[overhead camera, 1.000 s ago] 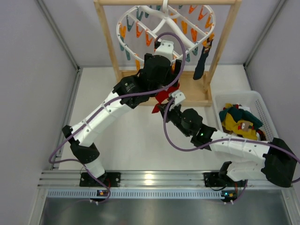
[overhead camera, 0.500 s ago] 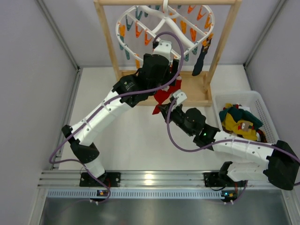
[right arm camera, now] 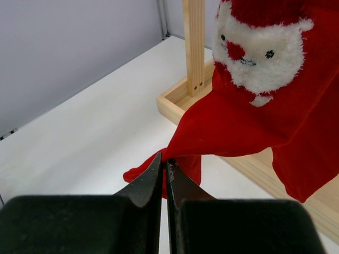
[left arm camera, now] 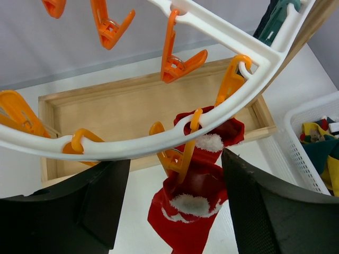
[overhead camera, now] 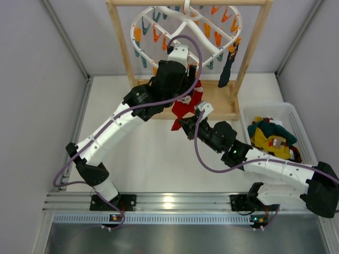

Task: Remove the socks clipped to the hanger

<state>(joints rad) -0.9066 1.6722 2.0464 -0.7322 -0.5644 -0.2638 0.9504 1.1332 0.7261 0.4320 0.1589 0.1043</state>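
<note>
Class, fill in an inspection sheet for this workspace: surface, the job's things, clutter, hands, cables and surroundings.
Surface: white table, with a wooden stand at its far end.
Job's things: a red sock with a Santa face hangs from an orange clip on the white hanger; a dark sock hangs on the hanger's right side.
Clutter: white basket on the right, holding loose socks.
Hands: left hand is open, with a finger either side of that clip; right hand is shut on the red sock's lower tip.
Cables: purple cables loop along both arms.
Surroundings: grey walls; nothing else seen.
</note>
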